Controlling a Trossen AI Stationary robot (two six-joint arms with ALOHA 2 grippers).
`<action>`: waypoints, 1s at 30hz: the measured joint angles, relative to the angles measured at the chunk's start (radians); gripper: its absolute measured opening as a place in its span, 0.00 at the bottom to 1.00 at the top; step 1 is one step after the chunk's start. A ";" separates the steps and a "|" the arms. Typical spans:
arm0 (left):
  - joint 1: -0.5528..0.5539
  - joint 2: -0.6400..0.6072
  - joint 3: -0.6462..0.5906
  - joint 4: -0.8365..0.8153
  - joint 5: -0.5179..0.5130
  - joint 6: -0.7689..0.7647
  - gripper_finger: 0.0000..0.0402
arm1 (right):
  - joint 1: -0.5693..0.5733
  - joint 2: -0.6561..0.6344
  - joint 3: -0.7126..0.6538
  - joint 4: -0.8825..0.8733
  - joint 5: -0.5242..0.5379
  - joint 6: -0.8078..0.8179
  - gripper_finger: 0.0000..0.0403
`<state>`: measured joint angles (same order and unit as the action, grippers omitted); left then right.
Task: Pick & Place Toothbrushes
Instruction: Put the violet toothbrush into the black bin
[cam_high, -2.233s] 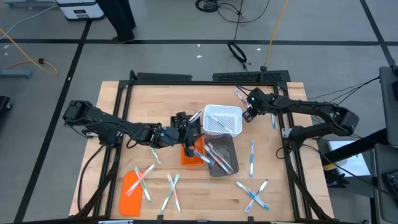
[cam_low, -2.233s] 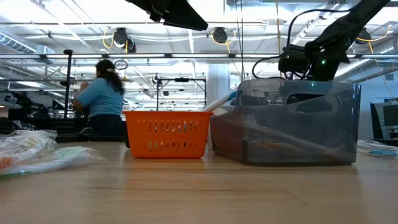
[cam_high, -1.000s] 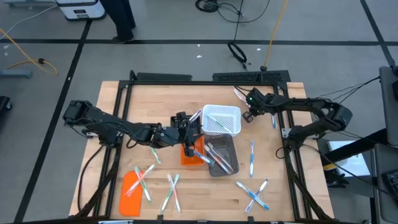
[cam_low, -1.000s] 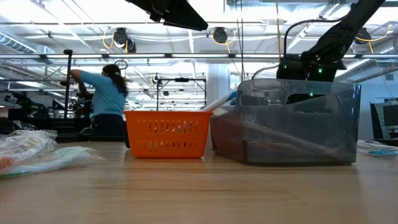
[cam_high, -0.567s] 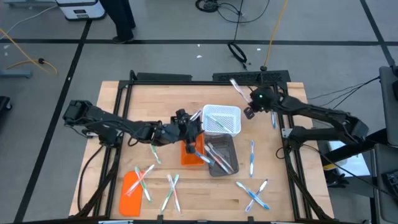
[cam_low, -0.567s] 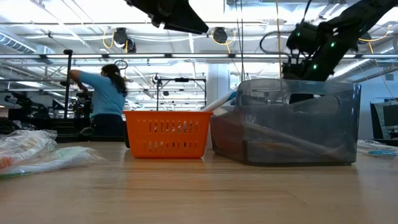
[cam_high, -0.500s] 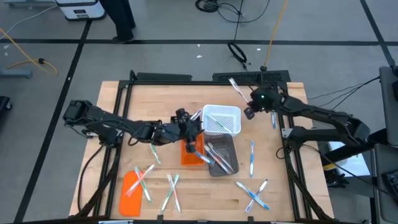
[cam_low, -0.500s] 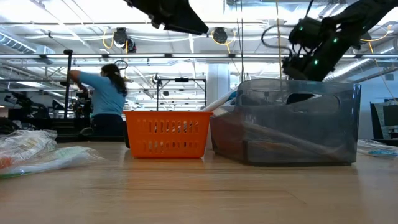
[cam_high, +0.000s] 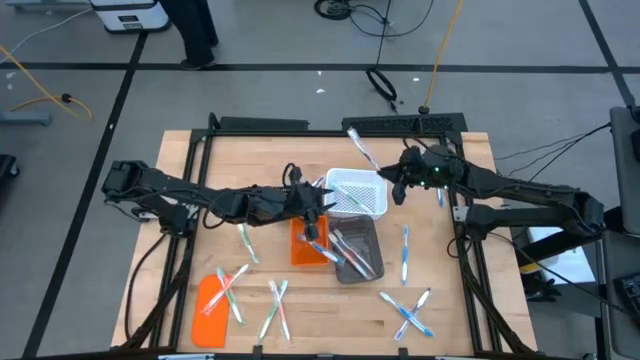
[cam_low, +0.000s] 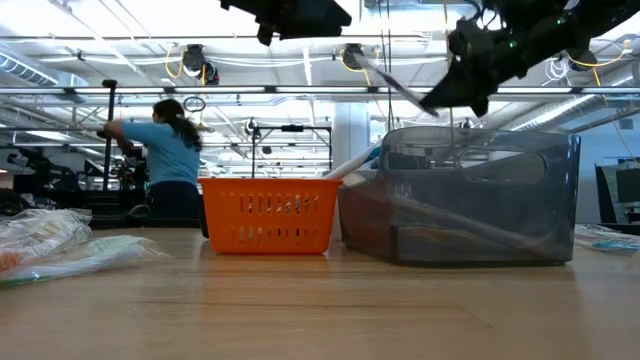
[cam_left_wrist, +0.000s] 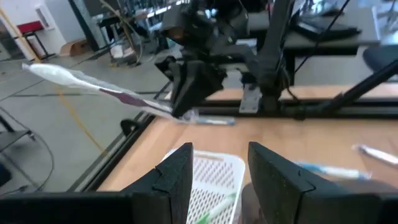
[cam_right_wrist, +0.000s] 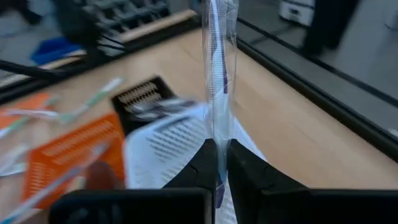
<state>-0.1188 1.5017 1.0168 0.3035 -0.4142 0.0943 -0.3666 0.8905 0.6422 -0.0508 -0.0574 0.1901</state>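
- Since a moment ago, we see our right gripper (cam_high: 393, 184) has swung toward the white basket (cam_high: 358, 193), jaws pinched tight on a wrapped toothbrush (cam_high: 360, 148) angling up past the far rim.
- Our left gripper (cam_high: 322, 199) hovers beside that basket, jaws apart, holding nothing.

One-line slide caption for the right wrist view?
Right gripper shut on a wrapped toothbrush, held above the white basket on the wooden table.
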 joint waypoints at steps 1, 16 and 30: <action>0.004 0.000 0.000 0.012 0.006 0.000 0.39 | 0.022 0.000 0.000 0.020 0.000 -0.006 0.03; 0.036 0.000 0.000 0.151 0.103 -0.033 0.39 | 0.304 0.046 0.002 0.337 0.006 -0.145 0.03; 0.035 0.000 0.000 0.234 0.189 -0.062 0.39 | 0.349 0.172 0.002 0.518 0.008 -0.204 0.03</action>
<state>-0.0836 1.5017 1.0168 0.5378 -0.2256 0.0320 -0.0177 1.0627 0.6437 0.4672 -0.0490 -0.0143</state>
